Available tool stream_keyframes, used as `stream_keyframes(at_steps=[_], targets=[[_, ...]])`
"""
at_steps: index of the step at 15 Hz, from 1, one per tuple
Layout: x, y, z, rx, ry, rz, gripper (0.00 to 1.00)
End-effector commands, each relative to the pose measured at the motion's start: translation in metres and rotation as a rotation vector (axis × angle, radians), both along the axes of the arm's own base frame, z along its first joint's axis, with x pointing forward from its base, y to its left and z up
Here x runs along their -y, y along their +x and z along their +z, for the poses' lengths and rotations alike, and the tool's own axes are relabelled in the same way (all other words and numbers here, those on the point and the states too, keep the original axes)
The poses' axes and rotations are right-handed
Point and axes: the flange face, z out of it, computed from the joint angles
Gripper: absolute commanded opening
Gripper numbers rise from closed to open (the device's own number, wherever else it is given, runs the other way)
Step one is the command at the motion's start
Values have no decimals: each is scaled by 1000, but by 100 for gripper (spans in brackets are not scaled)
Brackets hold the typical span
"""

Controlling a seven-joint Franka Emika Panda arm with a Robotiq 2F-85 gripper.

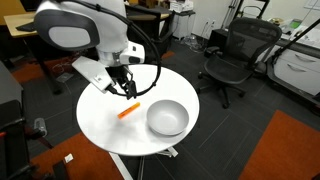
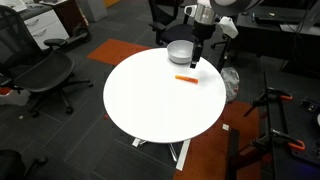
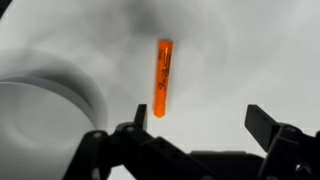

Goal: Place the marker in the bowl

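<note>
- Black jaws of the gripper (image 3: 198,114) stand wide open in the wrist view. Nothing is between them and they touch nothing.
- The marker (image 3: 163,78) lies flat on the white surface (image 3: 255,55), ahead of the jaws and apart from them. It is closer to the jaw on the bowl's side.
- The bowl (image 3: 40,110) stands near the marker without touching it, so the marker is outside the bowl.
- By count: one orange marker, one grey-white bowl, one round surface, one arm (image 1: 75,28).
- The wrist view gives only a blurred part of the bowl's rim. Both exterior views give the whole bowl (image 1: 167,118) (image 2: 180,50).
- Both exterior views also show the gripper (image 1: 122,88) (image 2: 196,62) hanging above the surface, well above the marker (image 1: 128,111) (image 2: 185,78). How far the jaws are open cannot be seen there.
- An office chair (image 1: 232,55) appears in an exterior view, but not in the wrist view.
</note>
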Motion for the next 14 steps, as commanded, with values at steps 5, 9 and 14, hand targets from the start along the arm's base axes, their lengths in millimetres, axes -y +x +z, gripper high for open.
stream_keyframes(at_steps=[5, 9, 14], targets=[[-1, 19, -41, -38, 13, -14, 100], [7, 29, -53, -46, 8, -30, 100], [12, 39, -63, -56, 0, -49, 100]])
